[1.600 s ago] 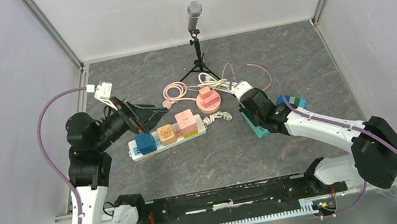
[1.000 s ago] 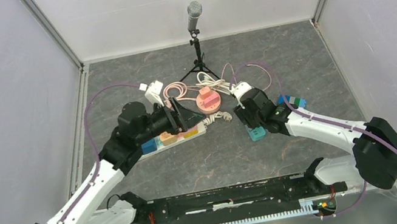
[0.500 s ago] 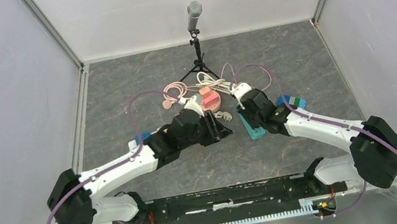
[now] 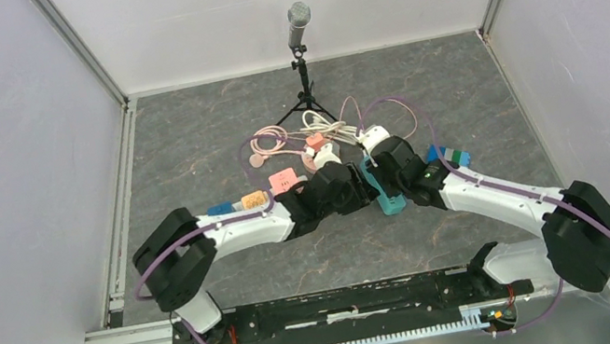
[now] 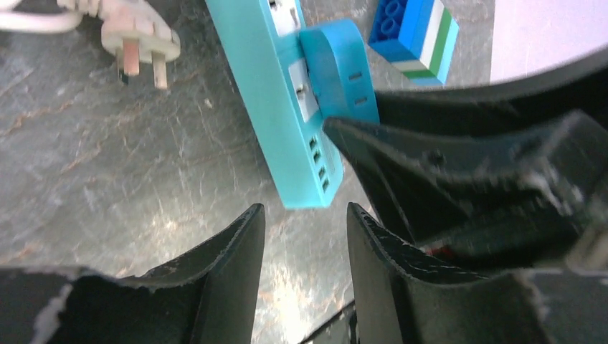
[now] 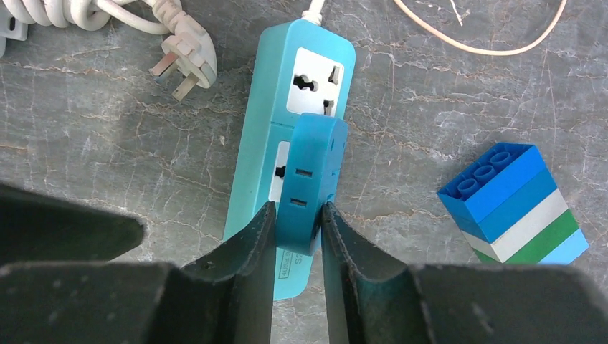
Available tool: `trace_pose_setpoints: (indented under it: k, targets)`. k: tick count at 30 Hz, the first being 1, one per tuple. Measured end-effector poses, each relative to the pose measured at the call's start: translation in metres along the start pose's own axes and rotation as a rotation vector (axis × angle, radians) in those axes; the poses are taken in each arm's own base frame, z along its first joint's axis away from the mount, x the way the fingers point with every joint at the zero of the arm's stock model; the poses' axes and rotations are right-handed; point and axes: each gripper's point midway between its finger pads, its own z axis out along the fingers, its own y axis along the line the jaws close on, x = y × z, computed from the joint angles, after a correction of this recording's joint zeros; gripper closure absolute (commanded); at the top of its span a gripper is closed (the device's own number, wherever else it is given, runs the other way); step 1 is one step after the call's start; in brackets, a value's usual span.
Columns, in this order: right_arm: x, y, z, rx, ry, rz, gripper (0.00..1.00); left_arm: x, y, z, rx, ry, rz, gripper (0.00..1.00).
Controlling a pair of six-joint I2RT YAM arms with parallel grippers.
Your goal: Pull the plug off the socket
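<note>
Right wrist view: my right end effector (image 6: 297, 209) grips the blue plug (image 6: 312, 165); left end effector (image 5: 302, 209) is open, so the teal power strip (image 6: 258, 143) might lift too.

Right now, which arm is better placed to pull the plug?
Right. The right fingers clamp both sides of the blue plug, seated in the teal power strip. The left fingers are open on nothing near the strip's end, probably better for bracing it.
</note>
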Motion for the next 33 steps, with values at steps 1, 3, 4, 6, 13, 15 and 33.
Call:
trace_pose_setpoints:
  k: [1, 3, 4, 6, 13, 15, 33]
  targets:
    - [0.0, 0.0, 0.0, 0.0, 0.0, 0.002, 0.89, -0.002, -0.001, 0.005, -0.002, -0.01, -0.001, 0.47]
    - [0.0, 0.001, -0.001, -0.002, -0.001, 0.009, 0.93, -0.003, 0.0, 0.017, -0.009, -0.029, -0.006, 0.47]
    - [0.0, 0.001, -0.001, -0.004, -0.001, 0.012, 0.94, -0.003, 0.001, 0.022, -0.014, -0.035, -0.006, 0.48]
    - [-0.001, 0.001, -0.001, -0.006, -0.002, 0.018, 0.96, -0.001, 0.004, 0.032, -0.027, -0.034, -0.005, 0.5]
    - [-0.001, 0.002, -0.002, -0.025, -0.015, 0.055, 1.0, 0.008, 0.016, 0.051, -0.059, -0.018, 0.001, 0.63]
    - [-0.002, 0.002, -0.003, -0.04, -0.022, 0.074, 1.0, 0.008, 0.015, 0.052, -0.055, -0.018, 0.0, 0.64]
    - [0.002, -0.008, -0.004, -0.278, -0.095, 0.336, 0.36, 0.012, 0.022, 0.057, -0.069, -0.005, 0.0, 0.64]
